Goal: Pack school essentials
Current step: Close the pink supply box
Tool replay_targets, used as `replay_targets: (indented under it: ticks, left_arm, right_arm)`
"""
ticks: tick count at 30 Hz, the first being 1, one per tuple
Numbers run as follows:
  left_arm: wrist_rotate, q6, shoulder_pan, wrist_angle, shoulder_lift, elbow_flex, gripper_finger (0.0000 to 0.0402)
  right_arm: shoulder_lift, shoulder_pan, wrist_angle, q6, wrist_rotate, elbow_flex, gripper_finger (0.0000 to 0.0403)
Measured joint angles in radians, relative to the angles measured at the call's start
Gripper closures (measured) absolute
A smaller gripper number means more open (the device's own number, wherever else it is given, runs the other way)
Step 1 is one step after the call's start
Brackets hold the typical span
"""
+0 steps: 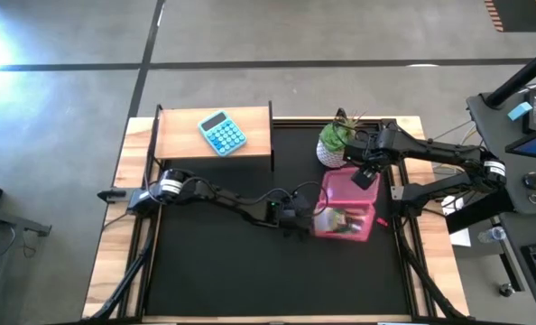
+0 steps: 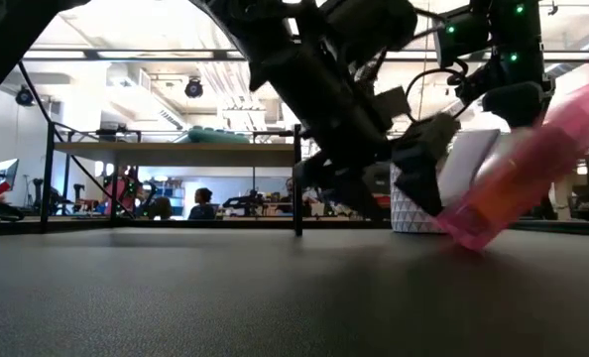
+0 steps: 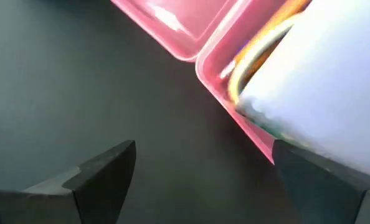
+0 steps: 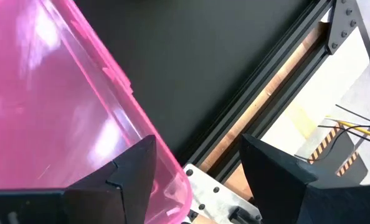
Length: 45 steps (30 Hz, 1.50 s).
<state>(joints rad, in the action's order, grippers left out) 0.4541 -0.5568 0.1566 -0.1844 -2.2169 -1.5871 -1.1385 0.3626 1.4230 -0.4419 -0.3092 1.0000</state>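
Note:
A pink see-through case [image 1: 345,209] lies open right of the table's middle, with pencils and other stationery [image 1: 342,221] in its near half. In the low view the case [image 2: 528,164] stands tilted, with one low corner on the table. A lilac notepad [image 3: 325,81] sits at the case's wall, over the stationery. My left gripper [image 3: 203,149] is open at the case's left side [image 1: 302,217]. My right gripper [image 4: 197,142] is open over the far half, the lid [image 1: 349,185], at its right edge [image 1: 365,173]. My left gripper has one finger [image 3: 309,180] right at the case's wall [image 3: 253,127] below the notepad; whether it touches I cannot tell. My right gripper has one finger [image 4: 126,177] at the lid's edge [image 4: 166,162], seemingly against it, coming from the table's right; the other finger stands free beyond the edge.
A green plant in a white pot [image 1: 334,144] stands just beyond the case, close to my right gripper. A light-blue calculator [image 1: 222,133] lies on a wooden riser [image 1: 178,135] at the far left. The table's right frame rail [image 4: 260,93] runs beside the lid. Dark mat [image 1: 223,271] lies open on the near side.

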Motion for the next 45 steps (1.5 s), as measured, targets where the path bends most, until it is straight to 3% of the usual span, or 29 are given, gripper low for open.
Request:
replay_targets:
  ticks: [11,17,29,42,45]
  left_arm:
    - [0.008,0.046,0.000,0.016,0.050,-0.002,0.0045]
    - [0.009,0.047,0.000,0.015,0.057,-0.002,0.0045]
    - [-0.034,0.060,0.000,-0.021,0.108,-0.002,0.0045]
    - [-0.034,0.128,0.000,-0.166,0.303,0.011,0.0045]
    - [-0.034,0.129,0.000,-0.166,0.355,0.018,0.0045]
  right_arm:
    - [0.000,0.000,-0.002,-0.007,0.002,0.000,0.0184]
    - [0.000,0.011,-0.005,-0.038,-0.055,0.000,0.0184]
    - [0.000,0.011,0.011,-0.153,0.160,-0.047,0.0184]
    - [0.000,-0.019,0.022,-0.246,0.214,-0.216,0.0184]
    - [0.001,-0.035,-0.011,-0.254,0.213,-0.204,0.0184]
